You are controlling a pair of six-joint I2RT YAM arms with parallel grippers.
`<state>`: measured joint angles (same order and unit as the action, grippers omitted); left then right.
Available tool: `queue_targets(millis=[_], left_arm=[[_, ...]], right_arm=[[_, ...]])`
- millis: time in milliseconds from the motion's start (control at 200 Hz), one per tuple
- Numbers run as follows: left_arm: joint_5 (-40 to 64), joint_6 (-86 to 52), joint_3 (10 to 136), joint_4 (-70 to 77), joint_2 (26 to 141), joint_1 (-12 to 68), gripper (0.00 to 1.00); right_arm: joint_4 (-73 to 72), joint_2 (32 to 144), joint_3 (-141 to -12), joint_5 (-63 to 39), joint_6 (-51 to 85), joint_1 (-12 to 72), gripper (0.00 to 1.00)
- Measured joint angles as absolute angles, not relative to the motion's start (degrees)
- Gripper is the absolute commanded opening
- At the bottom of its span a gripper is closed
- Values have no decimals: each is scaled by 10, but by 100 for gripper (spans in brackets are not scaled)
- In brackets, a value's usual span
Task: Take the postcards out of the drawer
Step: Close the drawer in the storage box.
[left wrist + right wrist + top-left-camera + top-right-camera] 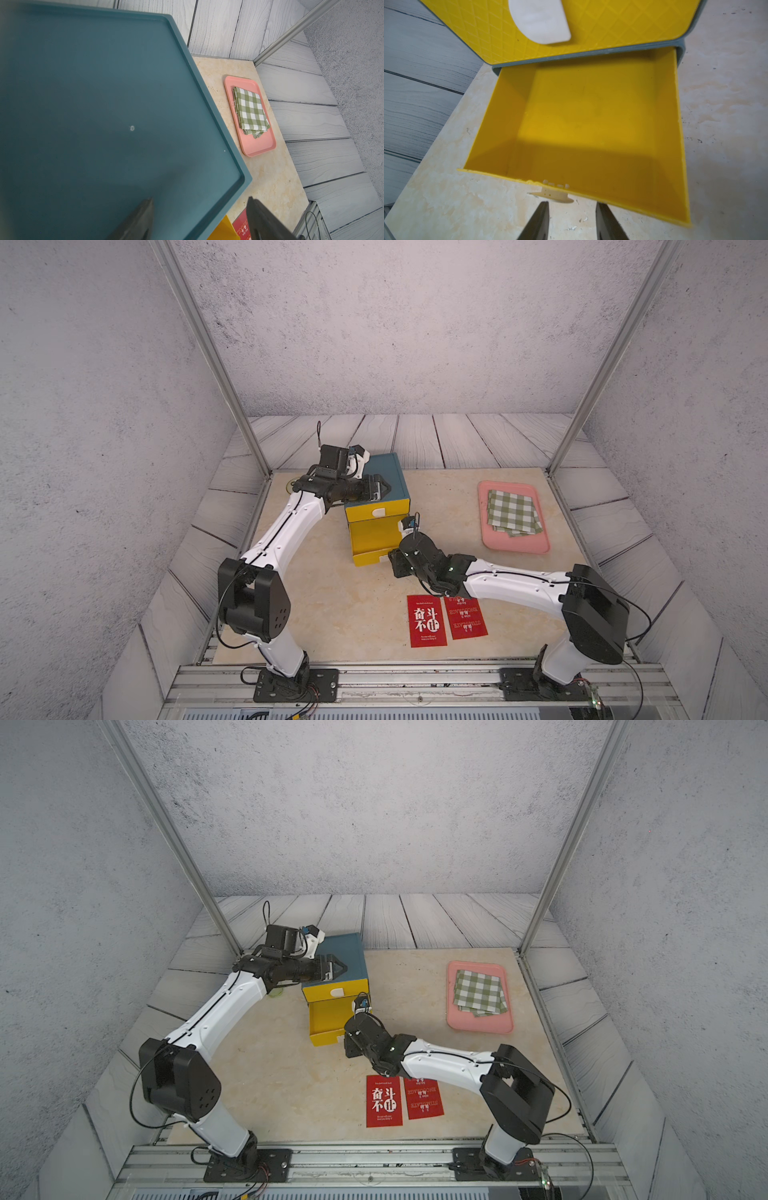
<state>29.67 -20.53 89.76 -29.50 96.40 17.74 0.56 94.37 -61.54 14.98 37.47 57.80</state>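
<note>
Right gripper (572, 204): jaws part open, holding nothing, tips just short of the handle (556, 195) of the pulled-out bottom drawer (591, 108), whose floor shows bare. Postcards (427, 620): 2 visible, flat on the table (332, 614) behind that gripper, toward the robot's base, side by side, long axes running front to back; a 3rd I cannot find. The right arm is nearer, stretched low toward the drawer. Left gripper (199, 200) hangs wide open and empty over the cabinet (93, 104) top, arm raised.

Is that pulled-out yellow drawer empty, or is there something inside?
Empty: the bottom drawer is pulled out, and the right wrist view shows only its bare yellow floor.
</note>
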Motion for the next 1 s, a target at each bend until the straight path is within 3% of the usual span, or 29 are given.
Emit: queue_targets(millis=[996], left_arm=[[299, -199, 898, -298, 964, 176, 76]], right_arm=[[-279, 1080, -620, 152, 375, 529, 39]])
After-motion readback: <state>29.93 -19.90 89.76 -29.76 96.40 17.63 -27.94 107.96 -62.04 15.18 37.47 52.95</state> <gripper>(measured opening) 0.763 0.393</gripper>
